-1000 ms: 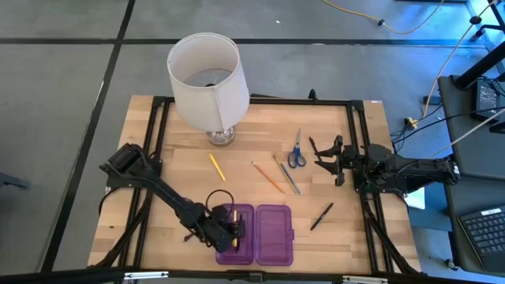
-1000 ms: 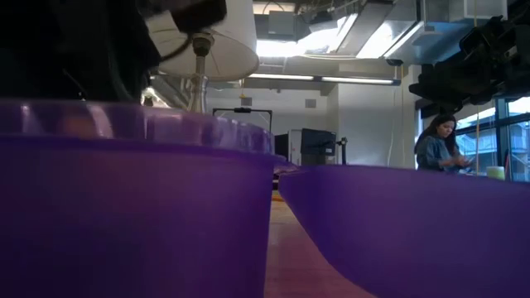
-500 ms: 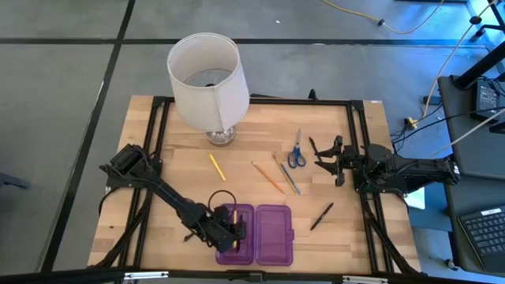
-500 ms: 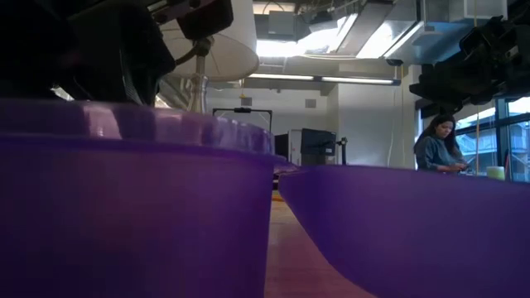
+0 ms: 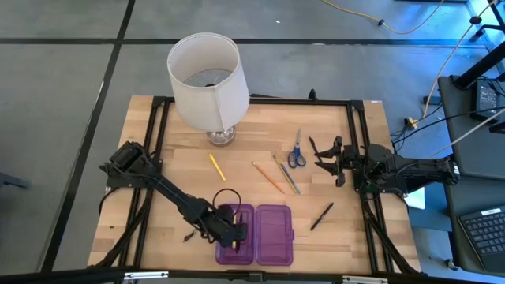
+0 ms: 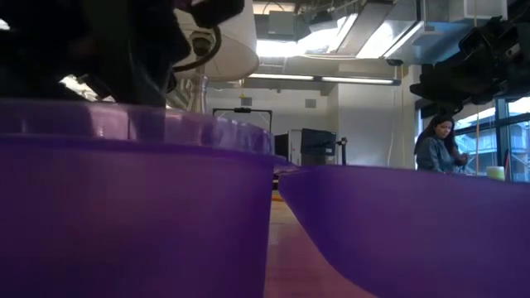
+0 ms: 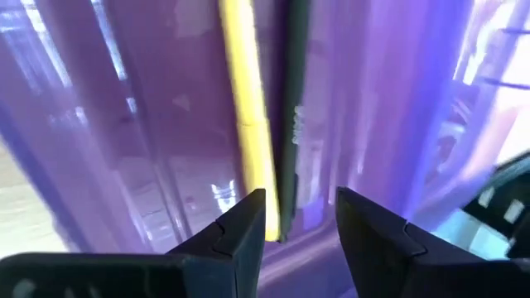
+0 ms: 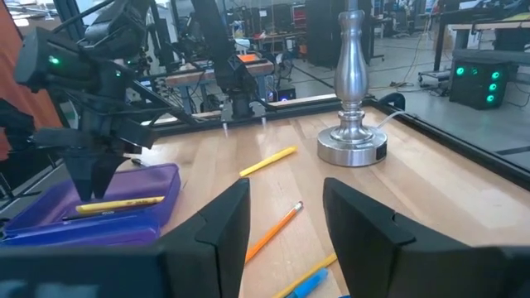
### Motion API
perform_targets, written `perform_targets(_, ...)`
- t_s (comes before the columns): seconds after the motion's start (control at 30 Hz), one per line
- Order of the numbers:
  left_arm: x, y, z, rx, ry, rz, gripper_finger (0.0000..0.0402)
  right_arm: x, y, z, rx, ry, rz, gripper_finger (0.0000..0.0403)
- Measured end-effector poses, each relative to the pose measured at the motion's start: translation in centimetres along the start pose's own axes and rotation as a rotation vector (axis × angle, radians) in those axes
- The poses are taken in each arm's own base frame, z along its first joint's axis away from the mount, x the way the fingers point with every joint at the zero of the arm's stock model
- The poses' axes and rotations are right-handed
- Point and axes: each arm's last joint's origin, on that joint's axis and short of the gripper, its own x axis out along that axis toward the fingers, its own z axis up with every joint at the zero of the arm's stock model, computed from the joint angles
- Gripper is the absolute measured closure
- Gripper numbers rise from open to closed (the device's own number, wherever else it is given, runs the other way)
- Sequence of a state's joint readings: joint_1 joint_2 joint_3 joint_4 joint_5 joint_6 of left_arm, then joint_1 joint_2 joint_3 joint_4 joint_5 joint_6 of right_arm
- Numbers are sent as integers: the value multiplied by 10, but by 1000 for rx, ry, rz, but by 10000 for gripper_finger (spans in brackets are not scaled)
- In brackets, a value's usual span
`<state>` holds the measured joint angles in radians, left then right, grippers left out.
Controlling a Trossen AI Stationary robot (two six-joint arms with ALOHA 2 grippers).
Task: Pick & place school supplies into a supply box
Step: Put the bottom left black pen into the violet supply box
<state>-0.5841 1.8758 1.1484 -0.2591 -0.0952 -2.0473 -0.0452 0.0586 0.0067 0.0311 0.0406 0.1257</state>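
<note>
Now: two pencils [image 7: 248,108] in supply box [image 5: 272,237], at least seven supplies outside.

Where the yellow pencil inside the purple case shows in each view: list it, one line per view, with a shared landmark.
High view: yellow pencil in the supply box's left half, mostly under the left gripper.
Low view: not visible; purple walls block it.
Left wrist view: running lengthwise ahead of the open fingers.
Right wrist view: lying in the far tray.
Shared landmark: the supply box.
</note>
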Motion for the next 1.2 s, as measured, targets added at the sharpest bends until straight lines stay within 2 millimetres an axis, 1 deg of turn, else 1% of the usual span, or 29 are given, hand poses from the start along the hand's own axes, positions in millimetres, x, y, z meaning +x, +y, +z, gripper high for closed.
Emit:
perform_targets(0.17,-2,0,-1,54,-34,-14,262,0,0,0,-1,-3,-8,244)
perform_targets(0.27,-6,1,-5,110,-17,-23,263,0,0,0,1,-3,-9,244)
perform_targets(0.37,-20,-1,-13,177,-22,-62,263,0,0,0,-1,-4,-10,244)
perform_targets(0.43,-31,-2,-16,226,-54,-94,264,0,0,0,2,-4,-10,244)
perform_targets(0.53,-51,1,-21,277,-116,-107,267,0,0,0,18,-4,-10,244)
perform_targets(0.63,-64,14,-30,289,-130,-56,272,0,0,0,33,-4,-10,244)
perform_targets(0.83,-71,56,-47,213,-138,196,285,0,0,0,81,-4,-11,244)
perform_targets(0.93,-76,73,-53,202,-180,272,290,0,0,0,83,-5,-10,244)
perform_targets(1.03,-81,83,-54,224,-237,310,294,0,0,0,99,-6,-14,244)
perform_targets(1.2,-83,87,-56,298,-256,320,298,0,-1,1,113,-7,-19,244)
